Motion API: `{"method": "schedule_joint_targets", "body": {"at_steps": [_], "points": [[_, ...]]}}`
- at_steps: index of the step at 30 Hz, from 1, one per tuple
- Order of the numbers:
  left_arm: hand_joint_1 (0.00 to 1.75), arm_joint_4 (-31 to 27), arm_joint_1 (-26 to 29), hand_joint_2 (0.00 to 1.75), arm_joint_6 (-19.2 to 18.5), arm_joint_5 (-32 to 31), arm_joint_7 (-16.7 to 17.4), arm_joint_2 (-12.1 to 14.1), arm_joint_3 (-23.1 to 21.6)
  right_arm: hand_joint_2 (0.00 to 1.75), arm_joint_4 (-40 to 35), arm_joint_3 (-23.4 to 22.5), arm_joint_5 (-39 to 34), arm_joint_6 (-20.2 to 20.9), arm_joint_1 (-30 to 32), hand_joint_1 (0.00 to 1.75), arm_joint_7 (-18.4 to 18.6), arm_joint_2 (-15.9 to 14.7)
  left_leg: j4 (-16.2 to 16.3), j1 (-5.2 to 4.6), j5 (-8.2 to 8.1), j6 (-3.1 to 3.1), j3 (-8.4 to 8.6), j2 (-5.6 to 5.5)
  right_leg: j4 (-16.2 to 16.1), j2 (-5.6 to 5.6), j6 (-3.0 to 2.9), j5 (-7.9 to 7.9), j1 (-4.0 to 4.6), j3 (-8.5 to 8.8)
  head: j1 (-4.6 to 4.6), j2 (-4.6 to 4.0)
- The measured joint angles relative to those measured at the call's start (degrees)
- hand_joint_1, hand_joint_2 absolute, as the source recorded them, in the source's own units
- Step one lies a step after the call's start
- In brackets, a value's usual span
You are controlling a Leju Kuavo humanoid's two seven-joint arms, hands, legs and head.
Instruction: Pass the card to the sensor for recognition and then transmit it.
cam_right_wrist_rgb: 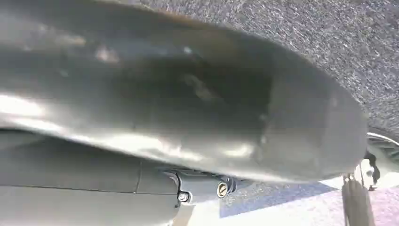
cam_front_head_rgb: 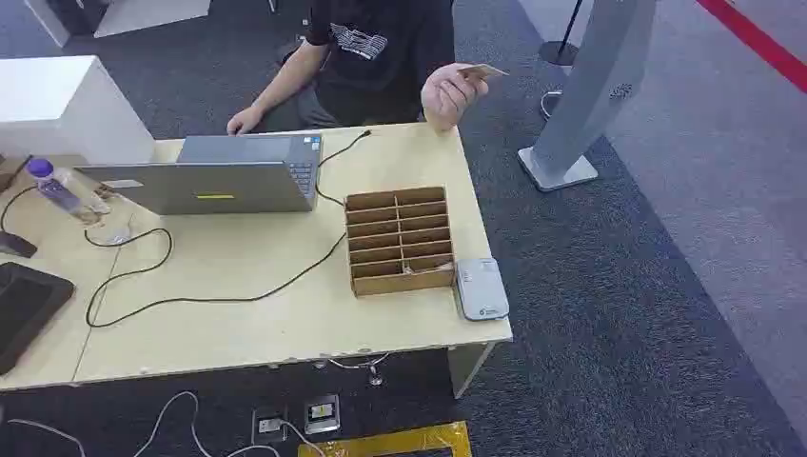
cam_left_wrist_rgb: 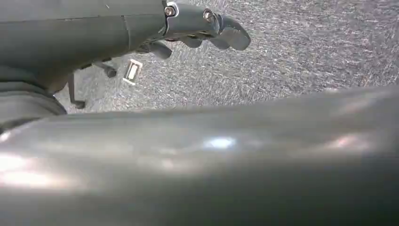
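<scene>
— Where's the card (cam_front_head_rgb: 481, 71)?
— Pinched in a person's hand (cam_front_head_rgb: 451, 95) above the tabletop's (cam_front_head_rgb: 266, 324) far edge, well apart from the card reader (cam_front_head_rgb: 481, 288).
— The robot's hands?
— Left hand (cam_left_wrist_rgb: 207, 30) hangs with curled, empty fingers over carpet; right hand (cam_right_wrist_rgb: 202, 186), cannot tell.

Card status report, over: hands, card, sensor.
Left hand hanging, fingers curled, empty. Card in person's hand beyond table. Sensor unobstructed.
</scene>
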Motion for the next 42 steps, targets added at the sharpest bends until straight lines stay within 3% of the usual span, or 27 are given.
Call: {"method": "schedule_joint_targets", "body": {"at_steps": [5, 8, 13, 15, 24, 26, 33, 42], "points": [[0.0, 0.0, 0.02, 0.0, 0.02, 0.13, 0.04, 0.09, 0.02, 0.0, 0.0, -1.16, -0.35, -0.45, -0.15, 0.0, -0.17, 0.02, 0.0, 0.0, 0.0, 0.0, -0.01, 0.0, 0.0, -0.01, 0.0, 0.0, 0.0, 0.01, 0.02, 0.0], [0.0, 0.0, 0.02, 0.0, 0.04, 0.2, 0.07, 0.17, 0.02, 0.0, 0.0, -2.25, -2.61, -4.14, -0.34, 0.0, -2.21, 0.09, 0.0, -0.01, 0.0, 0.0, -0.01, 0.0, 0.0, 0.0, 0.0, 0.0, 0.0, 0.01, 0.02, 0.0], [0.0, 0.0, 0.0, 0.0, -0.15, -0.22, -0.42, 0.26, 0.02, 0.0, -0.09, -4.48, -17.74, -9.37, -2.2, 0.0, -21.29, 0.16, 0.0, -0.01, 0.0, 0.0, 0.0, 0.09, 0.0, 0.02, 0.02, 0.02, -0.02, 0.0, 0.02, 0.0], [0.0, 0.0, 0.0, 0.0, -0.17, -0.09, -0.42, 0.26, 0.02, 0.0, -0.72, -5.05, -21.97, -9.29, -4.09, 0.0, -24.06, -1.47, 0.01, -0.14, 0.01, 0.01, 0.03, 0.14, 0.0, 0.12, 0.09, 0.06, -0.16, 0.0, 0.0, 0.0], [0.0, 0.02, -0.01, 0.0, 0.33, 0.52, -1.79, 0.24, 0.04, 0.0, -5.36, -4.15, -31.08, -7.02, -17.25, 0.0, -23.8, -19.77, 0.03, -0.62, 0.19, 0.44, -0.03, 0.08, -0.02, 0.01, 0.43, 0.26, -0.63, -0.02, 0.04, 0.0], [0.0, 0.02, 0.03, 0.0, 0.52, 0.57, -1.97, 0.22, 0.04, 0.0, -5.88, -3.61, -31.76, -6.99, -19.29, 0.0, -23.8, -22.36, 0.03, -0.61, 0.19, 0.45, -0.03, 0.04, -0.03, -0.04, 0.43, 0.26, -0.62, 0.0, 0.02, 0.0], [0.0, 0.02, 0.05, 0.0, 0.44, 0.81, -2.6, -0.15, 0.06, 0.0, -6.38, -1.36, -35.25, -6.21, -23.07, 0.0, -27.3, -26.96, 0.03, -0.64, 0.18, 0.47, -0.06, 0.07, -0.02, -0.02, 0.46, 0.28, -0.64, -0.04, -0.02, 0.0], [0.0, 0.0, -0.02, 0.0, 1.18, 1.77, -5.6, -0.9, 0.44, 0.0, -6.73, 9.76, -38.12, -2.95, -34.62, 0.0, -28.46, -34.97, 0.03, -0.67, 0.21, 0.53, -0.09, 0.03, -0.02, -0.05, 0.5, 0.31, -0.67, -0.01, 0.0, 0.0]]}}
